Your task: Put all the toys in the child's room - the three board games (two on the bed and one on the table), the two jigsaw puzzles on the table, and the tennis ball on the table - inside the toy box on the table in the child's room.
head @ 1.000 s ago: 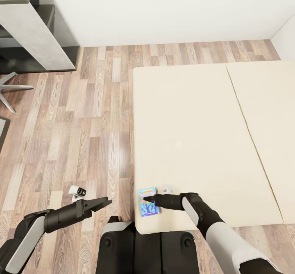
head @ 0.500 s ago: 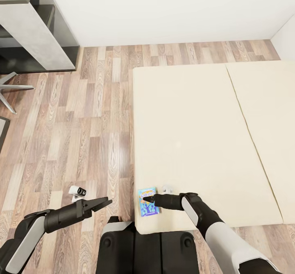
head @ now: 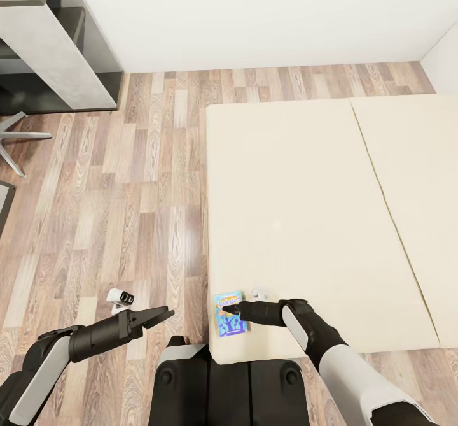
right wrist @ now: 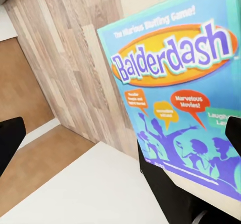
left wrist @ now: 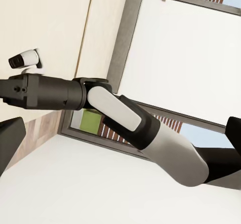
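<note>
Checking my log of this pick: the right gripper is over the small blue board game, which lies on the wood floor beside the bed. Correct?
Not quite. The small blue board game lies on the bed, at the mattress's near corner, not on the floor. The right gripper is indeed over it. The head view shows this.

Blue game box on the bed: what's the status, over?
Right pincer over blue game box, jaws look spread. Box lies flat at bed corner. Left pincer hangs above floor, empty. Nothing in the way.

Bedroom: bed (head: 305, 209), plank floor (head: 146, 190)
</note>
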Motion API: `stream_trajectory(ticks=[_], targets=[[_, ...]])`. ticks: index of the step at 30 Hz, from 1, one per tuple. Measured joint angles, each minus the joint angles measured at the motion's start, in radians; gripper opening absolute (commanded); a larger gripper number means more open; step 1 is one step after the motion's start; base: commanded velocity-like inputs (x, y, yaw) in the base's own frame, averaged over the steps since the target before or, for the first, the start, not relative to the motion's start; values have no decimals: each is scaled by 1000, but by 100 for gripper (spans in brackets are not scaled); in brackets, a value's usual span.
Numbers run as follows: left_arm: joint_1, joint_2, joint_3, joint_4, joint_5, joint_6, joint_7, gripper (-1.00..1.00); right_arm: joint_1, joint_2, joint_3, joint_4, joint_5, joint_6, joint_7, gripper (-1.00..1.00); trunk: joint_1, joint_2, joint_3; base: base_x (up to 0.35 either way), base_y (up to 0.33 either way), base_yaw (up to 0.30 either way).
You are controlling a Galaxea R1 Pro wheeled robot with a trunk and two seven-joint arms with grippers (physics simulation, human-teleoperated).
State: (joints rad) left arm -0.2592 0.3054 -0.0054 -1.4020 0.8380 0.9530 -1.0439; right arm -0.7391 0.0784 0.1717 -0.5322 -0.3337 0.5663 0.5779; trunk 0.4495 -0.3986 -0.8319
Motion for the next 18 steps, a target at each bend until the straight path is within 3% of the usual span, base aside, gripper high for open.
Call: stream_trajectory(ticks=[18], targets=[[0, 1, 0, 0, 0, 0, -1, 100, 0, -15, 0, -4, 0, 8, 0, 100, 0, 0, 0, 0, 0, 0]])
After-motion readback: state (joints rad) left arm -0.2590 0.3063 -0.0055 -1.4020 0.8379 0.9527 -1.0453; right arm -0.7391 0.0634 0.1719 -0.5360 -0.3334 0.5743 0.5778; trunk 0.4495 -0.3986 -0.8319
